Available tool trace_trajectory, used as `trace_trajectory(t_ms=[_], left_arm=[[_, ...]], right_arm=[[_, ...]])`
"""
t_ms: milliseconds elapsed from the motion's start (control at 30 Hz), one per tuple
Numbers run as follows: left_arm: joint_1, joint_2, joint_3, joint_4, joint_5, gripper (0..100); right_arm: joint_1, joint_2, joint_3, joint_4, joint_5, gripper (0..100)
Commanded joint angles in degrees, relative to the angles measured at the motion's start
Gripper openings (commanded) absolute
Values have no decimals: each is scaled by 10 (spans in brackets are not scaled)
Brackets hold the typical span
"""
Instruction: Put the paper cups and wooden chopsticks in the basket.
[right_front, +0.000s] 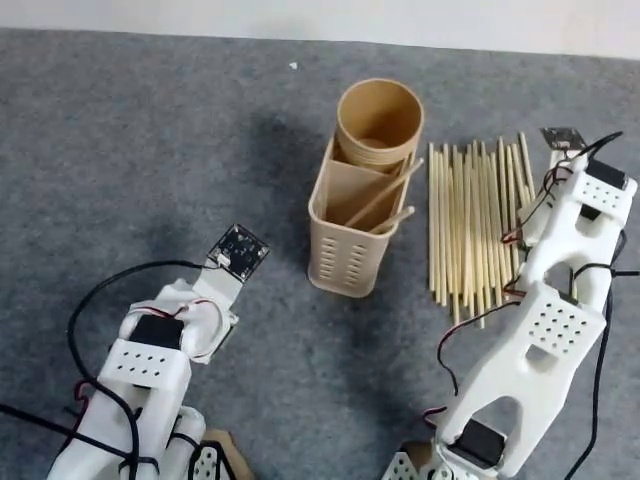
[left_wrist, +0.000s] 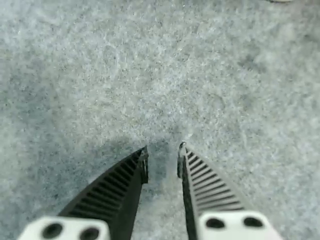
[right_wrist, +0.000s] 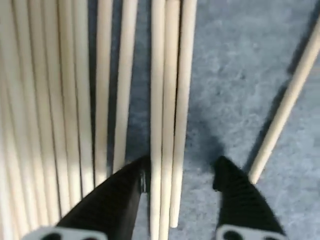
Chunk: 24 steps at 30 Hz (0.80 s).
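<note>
Right gripper (right_wrist: 182, 170): jaws spread, low over the grey felt mat (right_front: 150, 150), straddling three wooden chopsticks (right_wrist: 170, 100) that lie side by side between the black fingers (right_wrist: 115, 200); whether the fingers touch them cannot be told.

Loose chopsticks (right_front: 475, 225): a row lying parallel on the mat, just beside the basket on the right arm's (right_front: 560, 320) side. That arm reaches over the row's outer edge. One stray chopstick (right_wrist: 285, 105) lies at an angle, apart from the rest.

Left gripper (left_wrist: 163, 150): jaws narrowly parted, nothing between them, tips over bare mat. The left arm (right_front: 170, 340) is well apart from the basket.

Basket (right_front: 345, 260): beige, slotted wall, upright, divided into compartments. Stacked paper cups (right_front: 378, 125) stand in the far compartment. Two chopsticks (right_front: 385, 195) lean slanted in the part next to the cups.
</note>
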Motion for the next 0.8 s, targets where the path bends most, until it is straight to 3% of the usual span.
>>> trace_trajectory(t_ms=[0,100,333,767], left_arm=[[8,-4,-2,-8,-2,130],[8,-4,-2,-8,-2,130],[8,-4,-2,-7,-2,130],[8,-4,-2,-8,-2,130]], right_arm=[[-18,-7,-15,-3,-8,77],[-18,-7,-14,-1,-8,6],[-9,-13,-18,2,-20,5],[-24,-151,-157,10,-186,5]])
